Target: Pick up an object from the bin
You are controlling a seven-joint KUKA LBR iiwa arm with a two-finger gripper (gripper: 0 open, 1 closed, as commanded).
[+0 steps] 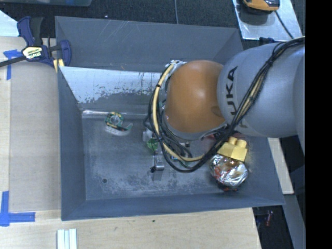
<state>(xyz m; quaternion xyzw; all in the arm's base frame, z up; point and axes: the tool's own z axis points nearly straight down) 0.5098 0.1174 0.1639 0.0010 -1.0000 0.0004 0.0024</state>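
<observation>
The grey metal bin (72, 154) has a wide, scuffed floor, mostly bare on its left and near side, so there is plenty of room to work there. The arm (270, 97) comes in from the right, and its orange cover (192, 95) hangs over the middle of the floor. The gripper (157, 165) pokes out below the cover, low over the floor near the centre. Whether it is open or closed, or has hold of anything, cannot be told from this angle. A crumpled foil ball (228, 173) lies to its right by the near-right corner, touching a yellow block (234, 148) just beyond it, and both are tucked close under the arm. A small clear-wrapped item with green and yellow inside (115, 121) lies apart, to the left and farther back, out in the open. A tiny green piece (151, 145) sits just beyond the gripper and is nearest to it. It may be a loose thing or part of the wrist.
</observation>
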